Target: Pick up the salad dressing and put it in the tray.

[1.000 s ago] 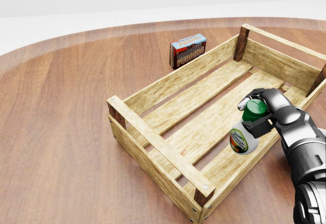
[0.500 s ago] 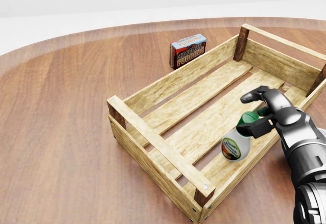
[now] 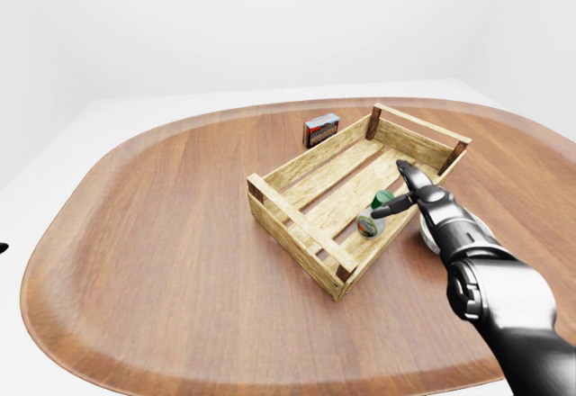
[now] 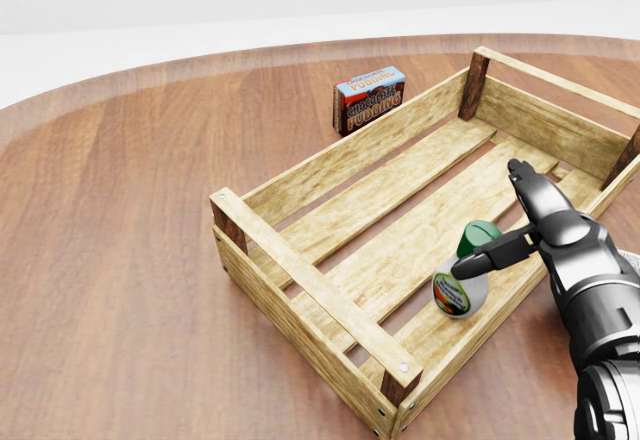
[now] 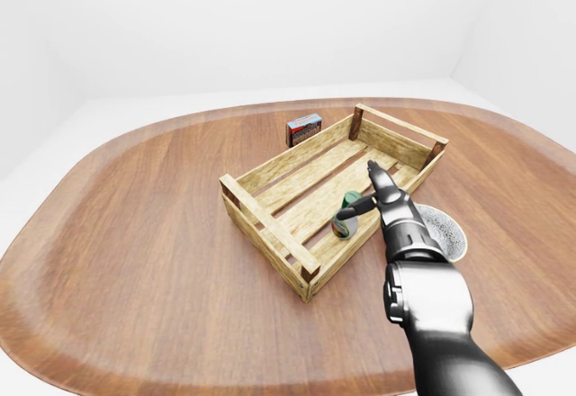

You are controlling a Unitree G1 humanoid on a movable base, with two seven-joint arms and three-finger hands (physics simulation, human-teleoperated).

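The salad dressing bottle (image 4: 460, 282), white with a green cap and a colourful label, rests tilted on the slats inside the wooden tray (image 4: 300, 272), near its right long wall. My right hand (image 4: 492, 222) hovers just to the right of it, open. Its fingers (image 4: 530, 192) stretch out over the tray, and the thumb reaches toward the bottle's neck; I cannot tell whether it touches. Nothing is gripped. Only a dark tip of my left hand shows, at the left edge of the left eye view.
A chocolate pudding box (image 4: 369, 98) stands on the round wooden table (image 3: 162, 234) just beyond the tray's far long wall. A round grey-white dish (image 5: 443, 228) lies on the table to the right of the tray, beside my right forearm.
My right hand has opened, its fingers spreading away from the cap. The bottle has dropped from the grip, sunk to the left and come to rest on the tray's slats.
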